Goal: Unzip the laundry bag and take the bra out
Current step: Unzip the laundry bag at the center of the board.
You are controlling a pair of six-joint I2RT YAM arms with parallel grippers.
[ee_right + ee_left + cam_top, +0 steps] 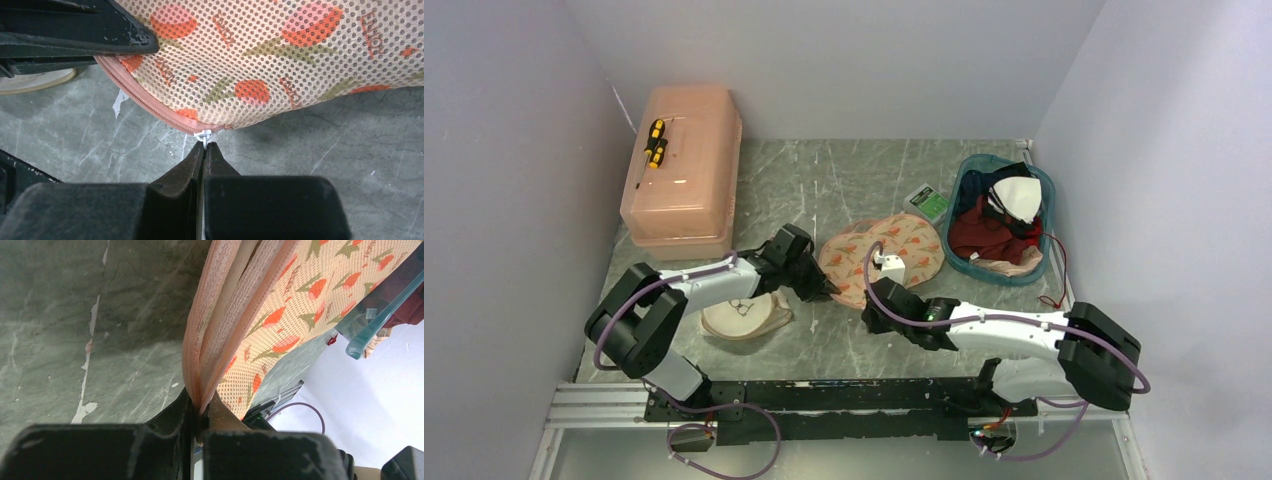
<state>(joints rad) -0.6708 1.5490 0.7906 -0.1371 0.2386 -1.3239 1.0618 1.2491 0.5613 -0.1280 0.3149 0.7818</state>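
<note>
The laundry bag (894,245) that both grippers hold is a peach mesh two-cup bag with an orange tulip print and a pink zipper, lying mid-table. My left gripper (829,292) is shut on its folded zipper edge (200,365). In the left wrist view the mesh (300,290) rises from that gripper (200,402). My right gripper (205,146) is shut on the small white zipper pull (203,136) at the bag's near rim (165,117). The top view shows that gripper (876,292) just below the bag. The bra lies on top in the teal basket.
A small white round mesh bag (744,317) with a black icon lies under the left arm. A pink plastic box (682,190) with a yellow screwdriver (656,142) stands back left. A teal basket (1046,185) of clothes is back right, a green packet (929,203) beside it.
</note>
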